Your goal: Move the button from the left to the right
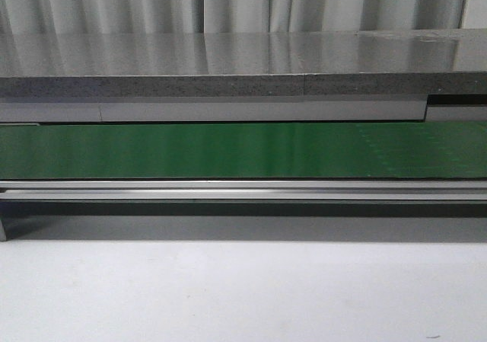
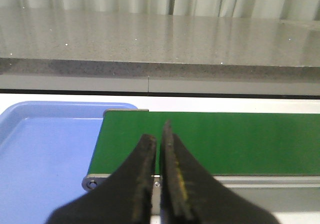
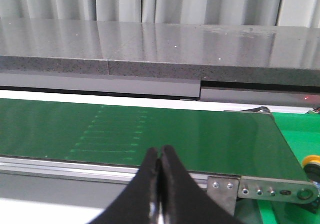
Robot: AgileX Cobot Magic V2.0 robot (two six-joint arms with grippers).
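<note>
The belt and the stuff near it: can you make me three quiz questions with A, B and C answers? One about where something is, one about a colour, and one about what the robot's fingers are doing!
1. Where is the tray?
A. Beside one end of the belt
B. On top of the grey counter
C. Hanging from the curtain

2. What colour is the belt?
A. Red
B. Green
C. Orange

3. How is the right gripper?
A. Wide open
B. Shut, with nothing in it
C. Clamped on a cup

Answers:
1. A: the left wrist view shows the tray right next to the belt's end roller.
2. B: the belt is green in all three views.
3. B: the right wrist view shows the two black fingers pressed together with nothing between them.
</note>
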